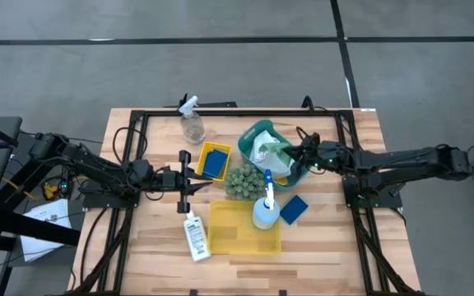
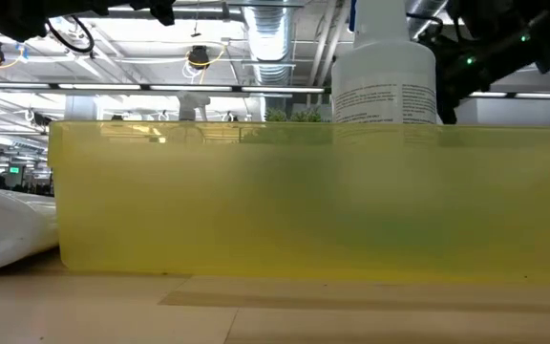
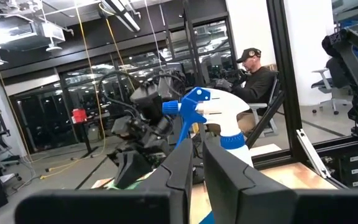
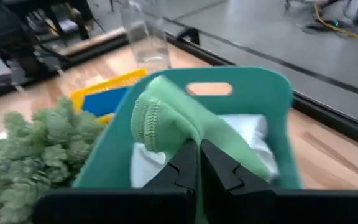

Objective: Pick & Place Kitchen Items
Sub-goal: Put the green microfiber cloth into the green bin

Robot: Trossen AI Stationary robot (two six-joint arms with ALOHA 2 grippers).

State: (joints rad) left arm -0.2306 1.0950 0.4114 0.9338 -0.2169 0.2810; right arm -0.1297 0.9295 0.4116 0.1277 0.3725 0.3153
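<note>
right fingers (image 4: 197, 163) closed on green cloth (image 4: 179, 121) above teal basket (image 4: 272, 99)

Basket (image 1: 262, 131) sits behind the spray bottle (image 1: 265, 210); green cloth (image 1: 267, 152) is held over the basket. Bumpy ball (image 1: 243, 181) between small bin (image 1: 202, 152) and basket.

A grey concrete floor (image 1: 220, 66) crossed by dark lines (image 1: 138, 39) surrounds the wooden table (image 1: 327, 247). Beyond the left gripper (image 3: 197, 149), glass partitions in black frames (image 3: 73, 99) line the room, and a person in a cap (image 3: 257, 74) sits past it at a workstation. An office chair (image 3: 323, 87) stands further off. Overhead run silver ventilation ducts (image 2: 275, 29), ceiling beams and long strip lights (image 3: 126, 15).
</note>
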